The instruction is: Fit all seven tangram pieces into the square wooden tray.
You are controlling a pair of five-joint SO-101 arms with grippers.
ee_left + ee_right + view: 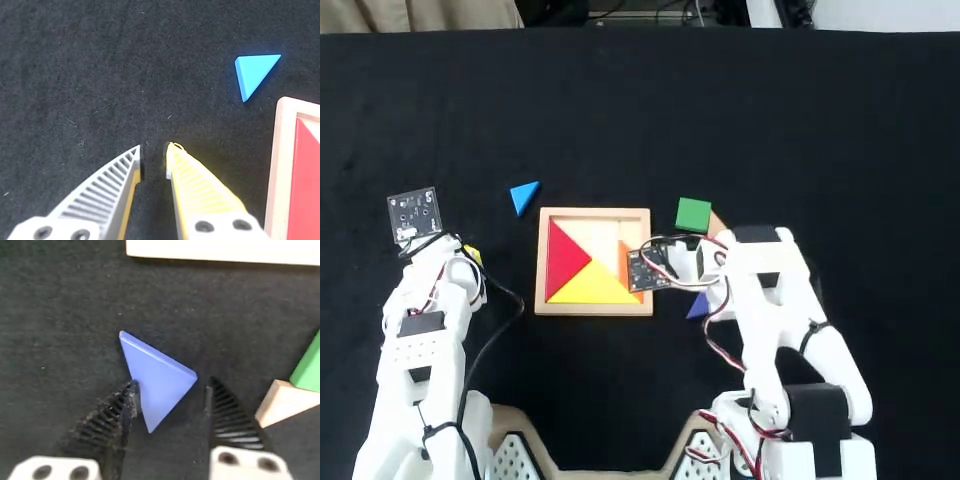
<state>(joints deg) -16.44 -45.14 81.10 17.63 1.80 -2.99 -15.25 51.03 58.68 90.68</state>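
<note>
Right gripper (171, 384) spread astride purple triangle (155, 371); probably light, rigid, thin, smooth, so pinch low across opposite edges near its middle. Left gripper (153, 149) barely parted, empty

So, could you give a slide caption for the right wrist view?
Open right gripper around a blue triangular piece lying on the black cloth.

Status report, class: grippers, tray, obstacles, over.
Left gripper narrowly open, empty, over cloth. Right gripper open around violet triangle beside tray; tray part filled. Green square, beige piece nearby, not blocking.
</note>
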